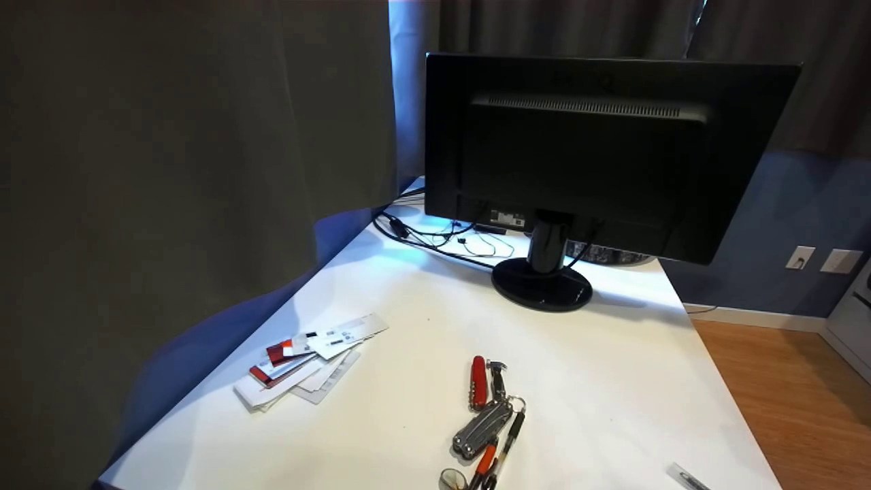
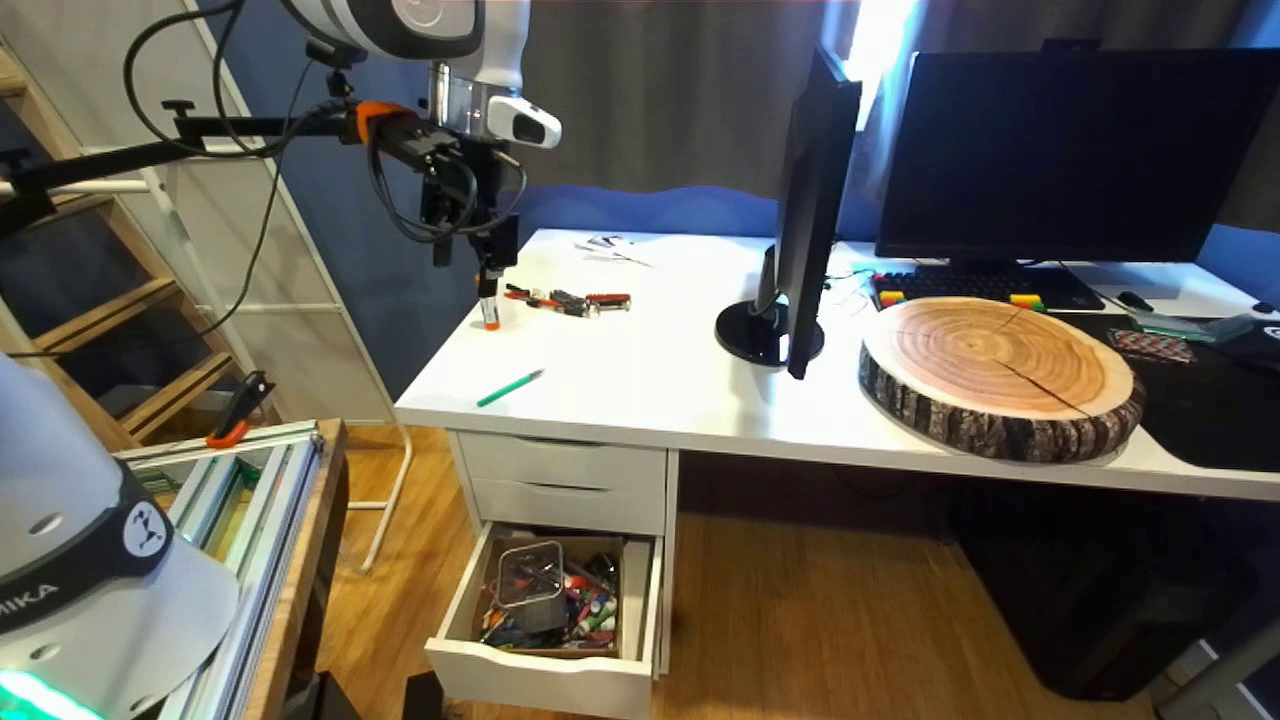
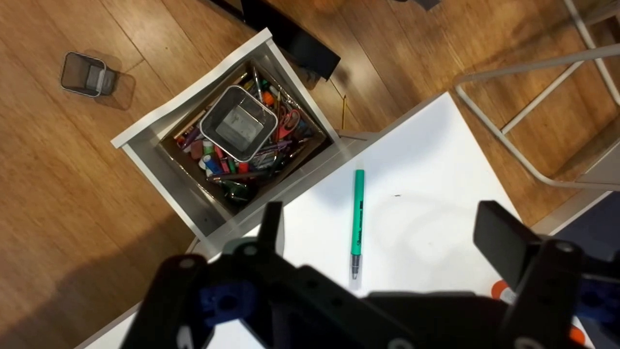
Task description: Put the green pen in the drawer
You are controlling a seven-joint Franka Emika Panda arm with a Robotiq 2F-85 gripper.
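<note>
The approach, I'd say: fingers (image 3: 502,242), spread and empty, must descend astride the green pen (image 3: 358,213) (drawer (image 2: 545,685) pulled out).

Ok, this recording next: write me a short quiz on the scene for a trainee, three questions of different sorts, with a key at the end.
1. Fill the gap: in an exterior view, the lowest drawer in sight stands ____ (open or shut).
2. True or false: the green pen lies on the desk, apart from the multitool.
3. Multiple choice: in the wrist view, the gripper is
a) shut on the pen
b) open
c) shut on nothing

Key: 1. open; 2. true; 3. b
</note>
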